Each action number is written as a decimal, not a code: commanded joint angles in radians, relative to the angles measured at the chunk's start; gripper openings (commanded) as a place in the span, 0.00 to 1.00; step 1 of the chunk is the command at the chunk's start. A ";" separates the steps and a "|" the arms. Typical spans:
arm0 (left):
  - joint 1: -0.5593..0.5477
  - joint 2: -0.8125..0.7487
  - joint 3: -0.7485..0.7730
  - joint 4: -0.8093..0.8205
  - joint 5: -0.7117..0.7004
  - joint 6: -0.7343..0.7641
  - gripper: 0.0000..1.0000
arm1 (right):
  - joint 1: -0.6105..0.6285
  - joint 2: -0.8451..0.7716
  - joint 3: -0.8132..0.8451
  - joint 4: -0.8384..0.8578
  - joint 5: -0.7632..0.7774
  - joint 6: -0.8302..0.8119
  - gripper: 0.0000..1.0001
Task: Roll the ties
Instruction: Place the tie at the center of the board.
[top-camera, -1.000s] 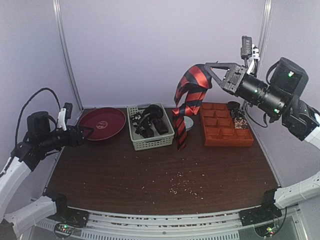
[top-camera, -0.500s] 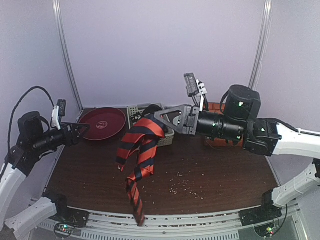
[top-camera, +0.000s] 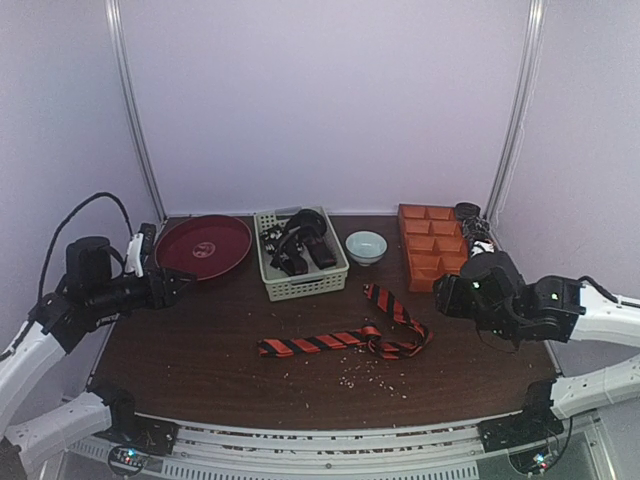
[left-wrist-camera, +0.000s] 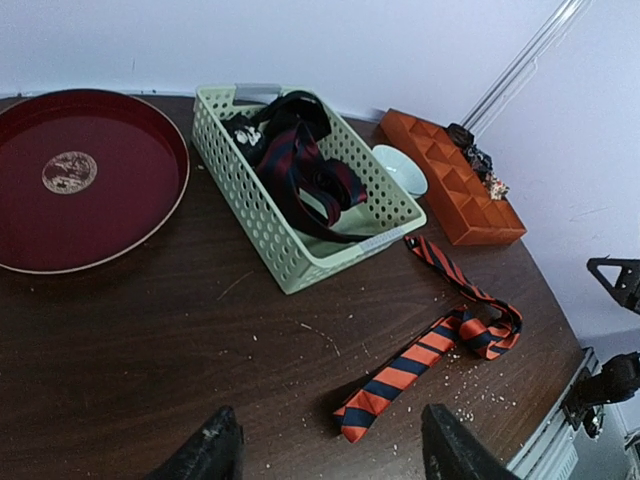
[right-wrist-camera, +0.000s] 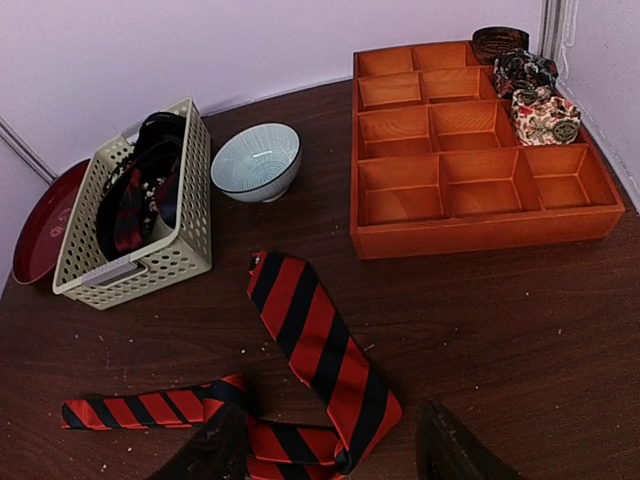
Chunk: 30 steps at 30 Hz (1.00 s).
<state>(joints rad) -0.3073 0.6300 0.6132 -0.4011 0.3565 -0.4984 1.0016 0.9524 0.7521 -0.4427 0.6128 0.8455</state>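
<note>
The orange-red and black striped tie (top-camera: 320, 343) lies loose on the brown table, bent back on itself at its right end, with its wide end (right-wrist-camera: 300, 310) pointing toward the basket. My right gripper (right-wrist-camera: 335, 455) hovers open over the bend and grips nothing. Low at the left, my left gripper (left-wrist-camera: 330, 455) is open and empty, with the tie's narrow end (left-wrist-camera: 380, 395) lying ahead of its fingers. More dark ties (left-wrist-camera: 295, 160) are heaped in the pale green basket (top-camera: 305, 290).
A round red tray (top-camera: 203, 245) sits back left beside the basket. A pale blue bowl (top-camera: 366, 246) and an orange compartment box (top-camera: 440, 262) stand back right, with small rolled items (right-wrist-camera: 540, 100) in its far cells. Crumbs dot the table.
My right arm swung down from high at the back with the striped tie, opened and let it fall. The tie now lies on the table. My left gripper barely moved.
</note>
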 joint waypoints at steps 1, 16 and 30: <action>-0.092 0.068 -0.007 0.049 -0.082 -0.064 0.61 | 0.002 0.086 0.045 0.078 0.020 -0.115 0.65; -0.389 0.317 -0.156 0.346 -0.189 -0.257 0.60 | -0.160 0.851 0.421 0.263 -0.175 -0.503 0.67; -0.444 0.584 -0.201 0.590 -0.148 -0.274 0.60 | -0.258 1.113 0.537 0.280 -0.214 -0.569 0.44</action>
<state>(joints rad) -0.7418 1.1584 0.4133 0.0643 0.1936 -0.7692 0.7643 2.0308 1.2594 -0.1577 0.3985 0.2939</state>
